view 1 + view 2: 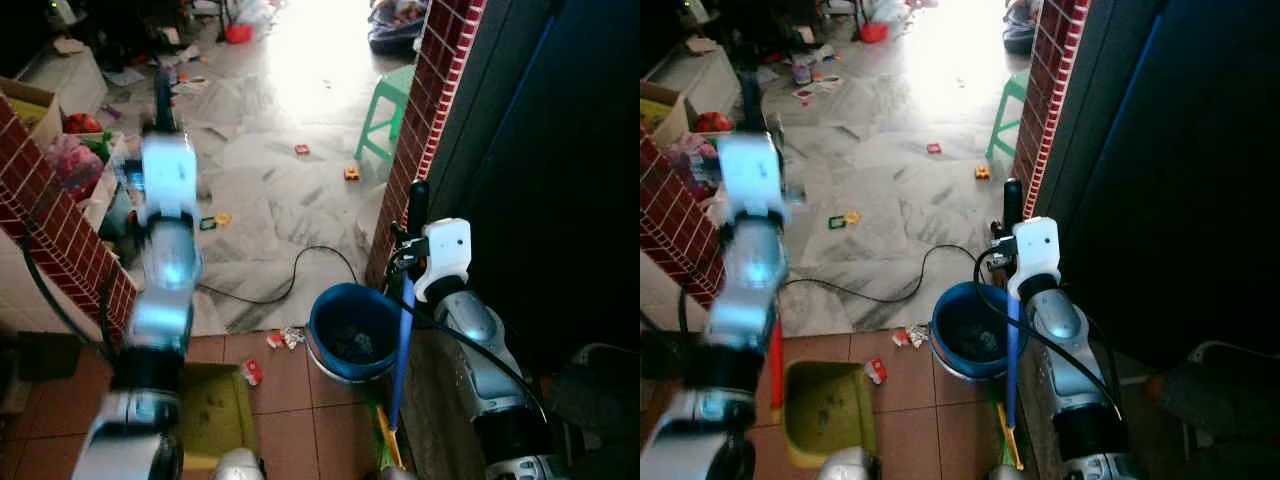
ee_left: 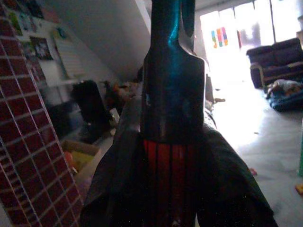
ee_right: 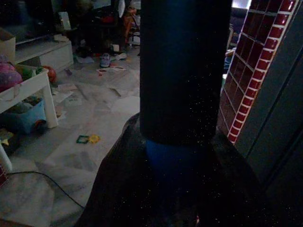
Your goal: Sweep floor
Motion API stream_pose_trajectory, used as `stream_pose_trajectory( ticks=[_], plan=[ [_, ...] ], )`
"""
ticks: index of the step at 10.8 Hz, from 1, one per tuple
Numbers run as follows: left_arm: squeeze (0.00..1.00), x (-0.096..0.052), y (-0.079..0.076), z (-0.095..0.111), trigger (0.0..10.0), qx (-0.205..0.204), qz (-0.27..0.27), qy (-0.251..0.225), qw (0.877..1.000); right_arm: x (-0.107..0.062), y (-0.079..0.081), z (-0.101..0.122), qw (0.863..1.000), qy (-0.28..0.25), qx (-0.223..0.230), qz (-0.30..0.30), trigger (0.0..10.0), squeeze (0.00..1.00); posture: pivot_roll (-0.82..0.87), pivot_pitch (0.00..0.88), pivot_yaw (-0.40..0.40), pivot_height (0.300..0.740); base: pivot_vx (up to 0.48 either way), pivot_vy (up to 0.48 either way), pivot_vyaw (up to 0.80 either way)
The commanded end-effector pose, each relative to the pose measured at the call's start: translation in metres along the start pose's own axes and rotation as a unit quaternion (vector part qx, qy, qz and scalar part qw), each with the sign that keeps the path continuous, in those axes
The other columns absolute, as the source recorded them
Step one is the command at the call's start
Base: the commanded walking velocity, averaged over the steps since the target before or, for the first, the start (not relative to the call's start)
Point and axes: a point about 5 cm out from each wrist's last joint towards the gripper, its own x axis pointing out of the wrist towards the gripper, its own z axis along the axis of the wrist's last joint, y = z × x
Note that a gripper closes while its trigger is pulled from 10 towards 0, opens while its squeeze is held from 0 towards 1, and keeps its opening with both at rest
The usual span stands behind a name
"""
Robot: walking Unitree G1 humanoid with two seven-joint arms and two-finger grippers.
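A: Blue plastic: the broom handle (image 1: 402,350) runs down past the bucket (image 1: 352,330), and the right hand (image 1: 1012,215) is closed round its dark upper grip beside the brick pillar (image 1: 425,120). What does the left hand (image 1: 162,105) carry?

B: A red handle (image 1: 775,365), seen below the left arm and again in the left wrist view with the hand shut on it. It appears to lead down to the yellow-green dustpan (image 1: 825,410) on the brown tiles (image 1: 285,400).

A: Where is the work?

B: Scraps of litter (image 1: 283,338) lie just beside the bucket, at the edge where tile meets marble floor (image 1: 270,190). Small toys (image 1: 350,173) sit farther out.

A: How is the step done well?

B: In my judgement, keep the broom head low, draw short strokes toward the dustpan, and hold its lip flat on the tile. The black cable (image 1: 290,280) crosses the marble near the litter; sweeping across it would likely snag the bristles.
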Motion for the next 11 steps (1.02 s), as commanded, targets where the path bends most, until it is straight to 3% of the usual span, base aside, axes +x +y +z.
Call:
stream_pose_trajectory(
  ticks=[1,4,8,11],
  plan=[
    [0.00,-0.001,-0.005,0.013,10.0,0.000,-0.019,-0.028,0.999,0.005,-0.002,0.008,1.000,-0.020,-0.004,-0.003,10.0,0.00,0.01,0.008,-0.015,0.740,0.000,0.480,0.00],
    [0.00,-0.013,-0.022,0.015,10.0,0.000,-0.034,-0.032,0.999,0.005,0.003,0.005,1.000,-0.014,0.000,0.006,10.0,0.00,0.04,0.019,-0.038,0.740,0.000,0.480,0.00],
    [0.00,-0.013,-0.023,0.022,10.0,-0.022,-0.022,-0.039,0.999,0.010,0.000,0.009,1.000,-0.018,-0.007,0.012,10.0,0.00,0.01,0.026,-0.056,0.740,0.000,0.480,0.00],
    [0.00,-0.016,-0.030,0.029,10.0,-0.027,-0.058,-0.044,0.997,0.009,0.000,0.010,1.000,-0.021,-0.003,0.007,10.0,0.00,0.02,0.037,-0.046,0.740,0.000,0.480,0.00]
  ],
)
